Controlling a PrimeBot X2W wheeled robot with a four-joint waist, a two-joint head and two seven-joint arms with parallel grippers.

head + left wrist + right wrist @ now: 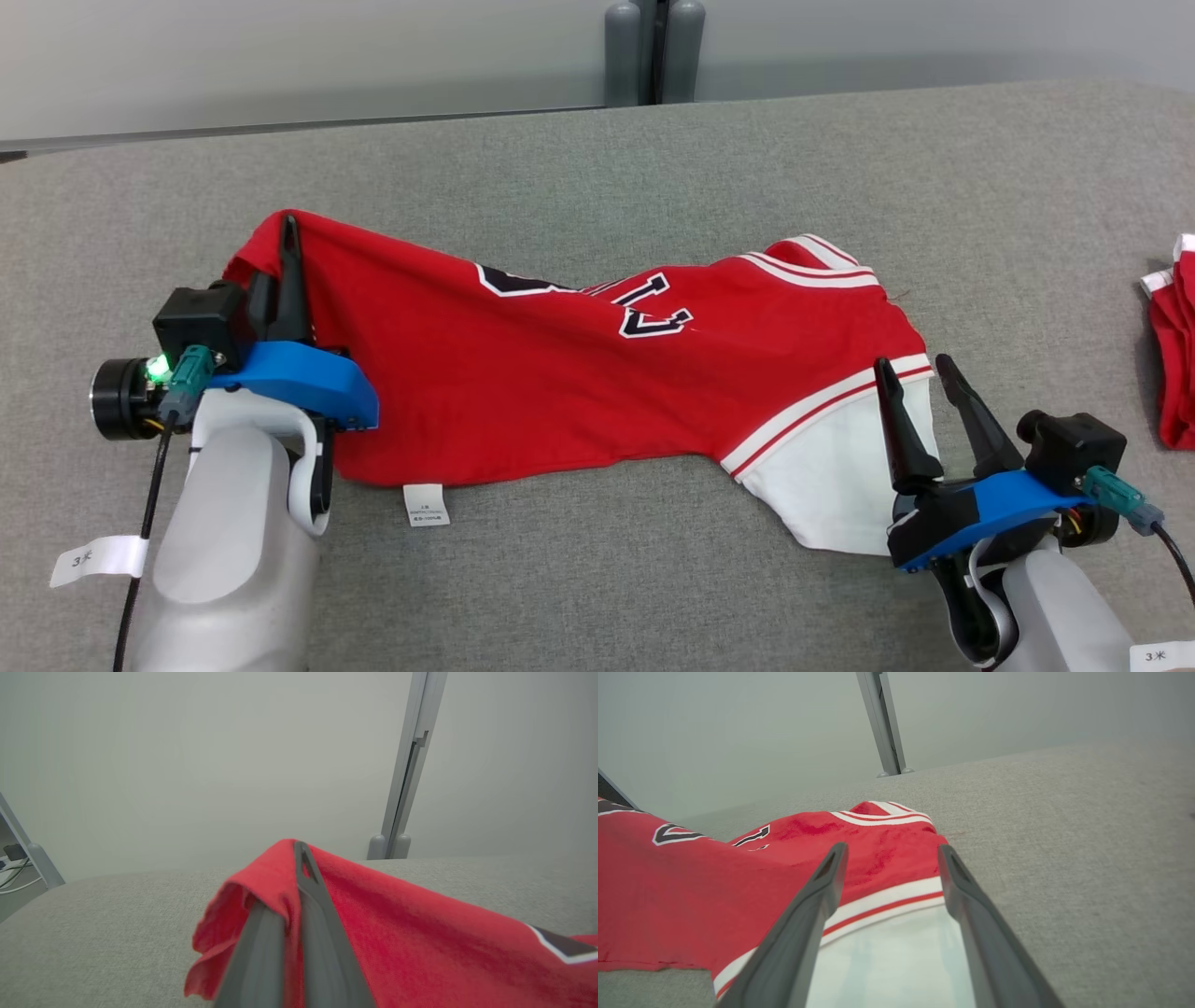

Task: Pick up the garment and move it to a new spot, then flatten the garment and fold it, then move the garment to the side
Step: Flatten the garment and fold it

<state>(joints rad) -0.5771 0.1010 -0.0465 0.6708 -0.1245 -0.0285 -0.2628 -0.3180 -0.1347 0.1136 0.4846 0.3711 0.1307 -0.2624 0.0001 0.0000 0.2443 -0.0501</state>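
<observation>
The garment point(560, 373) is a red jersey with white trim and a dark number, lying stretched across the grey surface. My left gripper point(289, 238) is shut on the garment's left end and holds that corner raised; in the left wrist view the red cloth point(373, 914) drapes over the closed fingers point(317, 914). My right gripper point(915, 369) stands open at the garment's right end, its two fingers straddling the white sleeve point(840, 476). From the right wrist camera, the white sleeve point(887, 961) lies between the spread fingers point(808, 914) with the striped trim just ahead.
A second red and white piece of cloth point(1174, 345) lies at the far right edge. The grey padded surface point(653, 159) stretches wide behind the garment. A grey post point(653, 51) stands at the back edge against a pale wall.
</observation>
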